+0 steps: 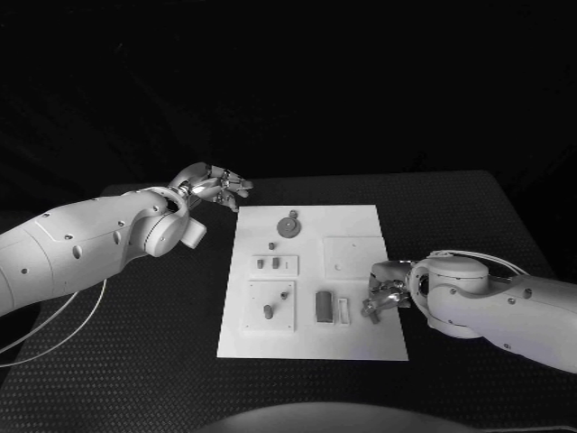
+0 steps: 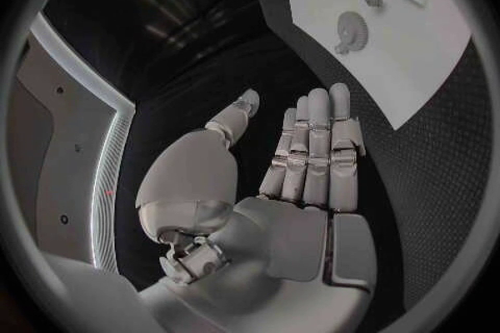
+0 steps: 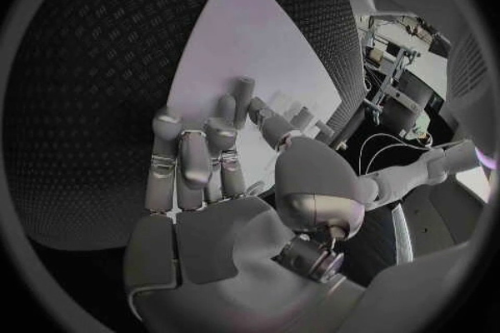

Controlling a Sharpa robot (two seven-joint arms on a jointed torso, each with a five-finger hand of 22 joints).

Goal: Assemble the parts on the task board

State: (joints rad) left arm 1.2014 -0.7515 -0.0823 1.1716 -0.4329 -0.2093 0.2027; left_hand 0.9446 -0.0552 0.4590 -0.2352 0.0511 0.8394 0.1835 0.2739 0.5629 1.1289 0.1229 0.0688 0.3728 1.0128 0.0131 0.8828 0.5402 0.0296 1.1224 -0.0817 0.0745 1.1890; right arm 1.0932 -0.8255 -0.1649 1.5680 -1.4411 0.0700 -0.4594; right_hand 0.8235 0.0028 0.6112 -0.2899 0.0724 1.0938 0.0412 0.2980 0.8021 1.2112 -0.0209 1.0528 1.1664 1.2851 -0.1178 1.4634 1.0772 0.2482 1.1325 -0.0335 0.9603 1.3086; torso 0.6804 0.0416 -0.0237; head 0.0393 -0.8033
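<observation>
Two white arms with smooth rounded shells, dotted with small dark screw holes, enter from the left and right edges of the head view. Each ends in a silver, segmented hand: left hand [image 1: 212,186], right hand [image 1: 383,295]. Thin pale cables loop beneath the left arm at lower left.

The table [image 1: 132,361] carries a dark, matt covering with a fine raised diamond pattern, rough in look. On it the task board [image 1: 367,347] is a smooth, flat white plate with a dull finish. The parts [image 1: 324,305] look like matt grey plastic. Both arms wear glossy white shells; the left hand [image 2: 302,175] and right hand [image 3: 203,175] show silver, metallic-looking fingers [image 2: 338,121] with a soft sheen.
</observation>
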